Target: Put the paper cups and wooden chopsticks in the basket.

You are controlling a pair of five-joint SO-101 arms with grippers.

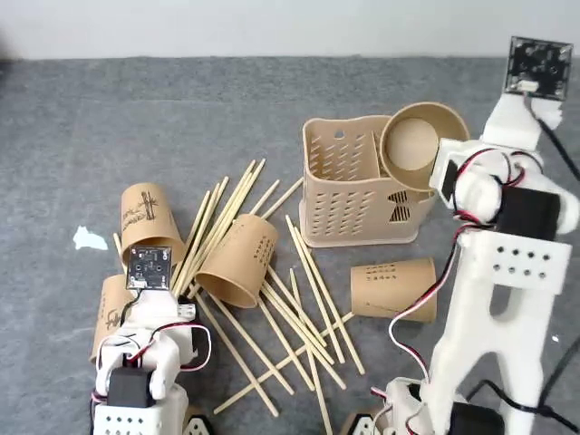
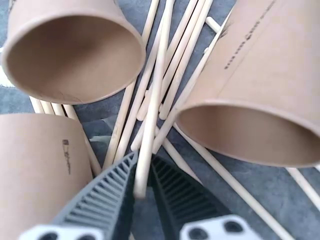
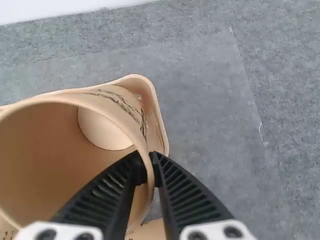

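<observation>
Where the grey mat [image 1: 227, 109] begins on the left, a white scrap [image 1: 89, 239] lies near two paper cups on their sides: a printed cup [image 1: 145, 216] farther back and a second cup [image 1: 111, 313] nearer, partly under the left arm [image 1: 145, 362]. Between them the left gripper [image 2: 142, 165] sits low at the mat. Its fingers [image 2: 112, 187] are nearly closed and pinch the end of one wooden chopstick [image 2: 154, 100] — the stick runs away from the jaws over the loose chopsticks [image 1: 299, 308] scattered flat across the middle of the mat.

A third cup [image 1: 237, 259] lies on top of those sticks, its mouth towards the left arm. Behind it and to the right stands the slotted basket [image 1: 349, 195], upright. In front of the basket a fourth cup [image 1: 395, 288] lies on its side, just right of the sticks.

Farthest right, the right gripper [image 3: 145, 162] is clamped on the wall of a fifth cup [image 1: 415, 143] — one finger inside, one outside. It holds the cup tilted at the basket's right corner; whether cup and basket touch I cannot tell.
</observation>
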